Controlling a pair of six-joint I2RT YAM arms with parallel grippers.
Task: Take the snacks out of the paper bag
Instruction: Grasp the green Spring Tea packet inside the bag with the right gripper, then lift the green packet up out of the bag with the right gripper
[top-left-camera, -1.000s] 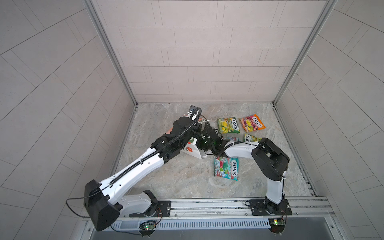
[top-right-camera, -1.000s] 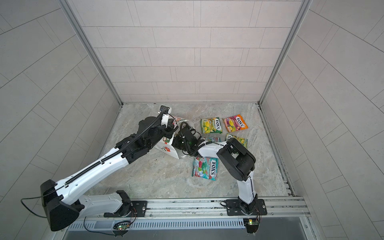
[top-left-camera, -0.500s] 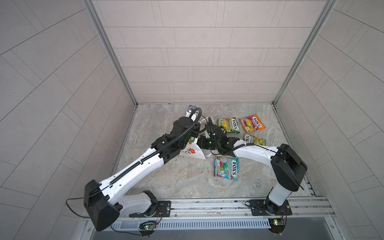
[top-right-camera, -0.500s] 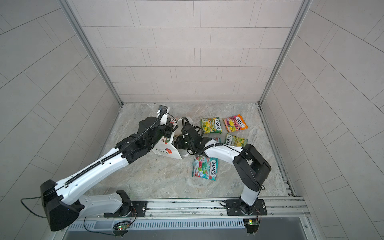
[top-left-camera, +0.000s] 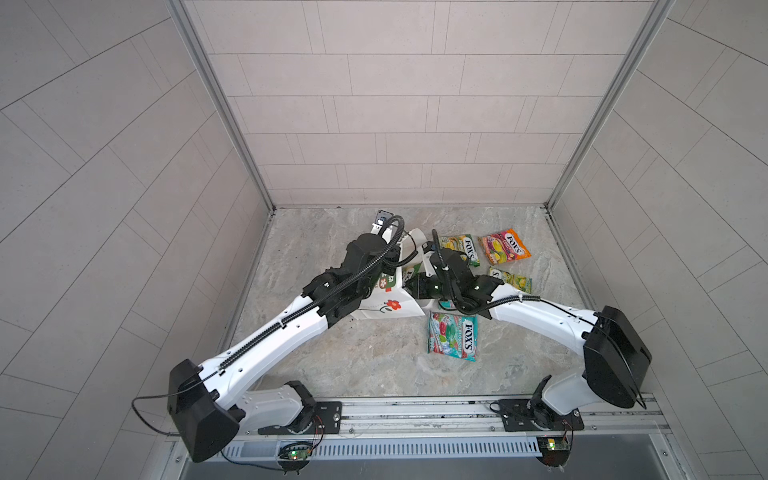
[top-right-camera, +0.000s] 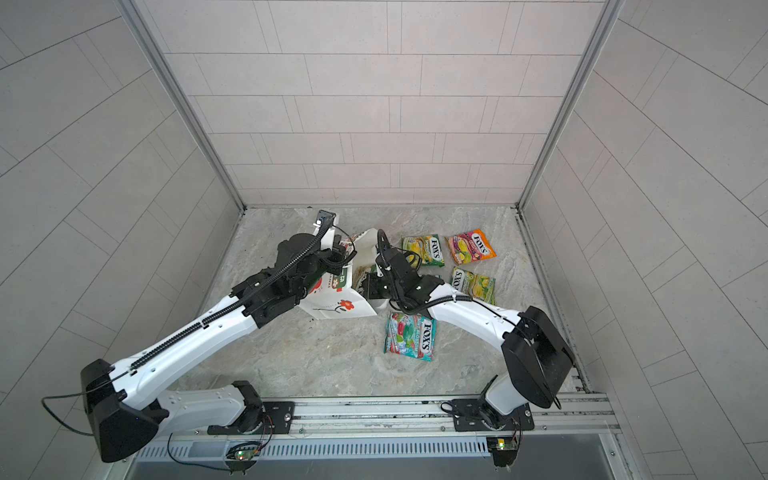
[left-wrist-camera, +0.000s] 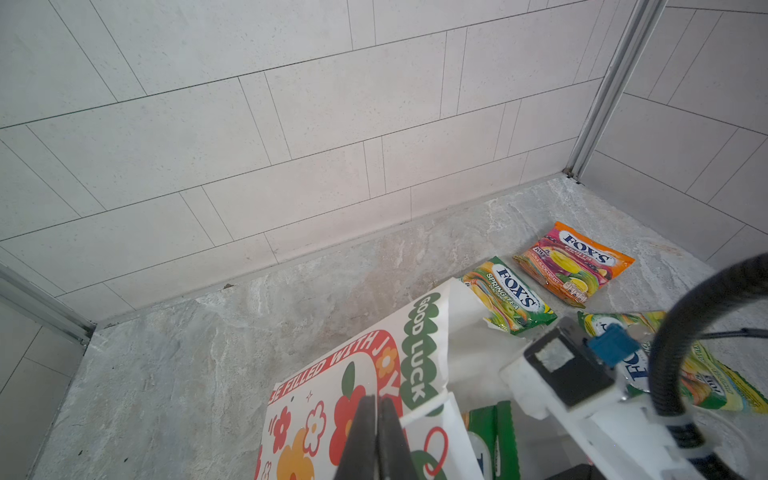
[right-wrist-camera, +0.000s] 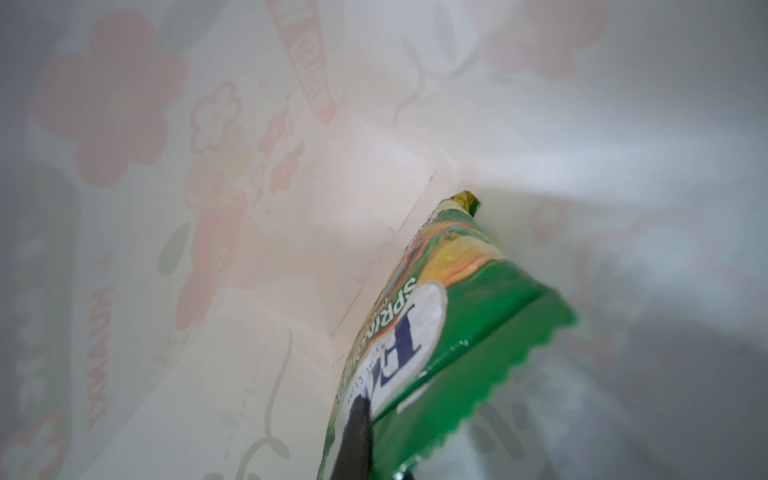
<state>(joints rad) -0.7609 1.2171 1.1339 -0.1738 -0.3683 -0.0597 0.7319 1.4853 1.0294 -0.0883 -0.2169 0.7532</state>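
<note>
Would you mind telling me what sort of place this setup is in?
Probably a purpose-built robot test booth: tile-patterned walls set in metal corner frames, and the arms bolted to a front rail.

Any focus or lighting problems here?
Right wrist view: inside the paper bag, hazy, print glowing through backlit paper; the green packet near the lens is soft. Left wrist view: sharp, evenly lit. Both top views: sharp, no glare.

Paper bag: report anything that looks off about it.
The paper bag lies tipped on its side rather than upright, and its rim is curled where the left jaws pinch it. One green packet is inside, gripped by the right jaws.
</note>
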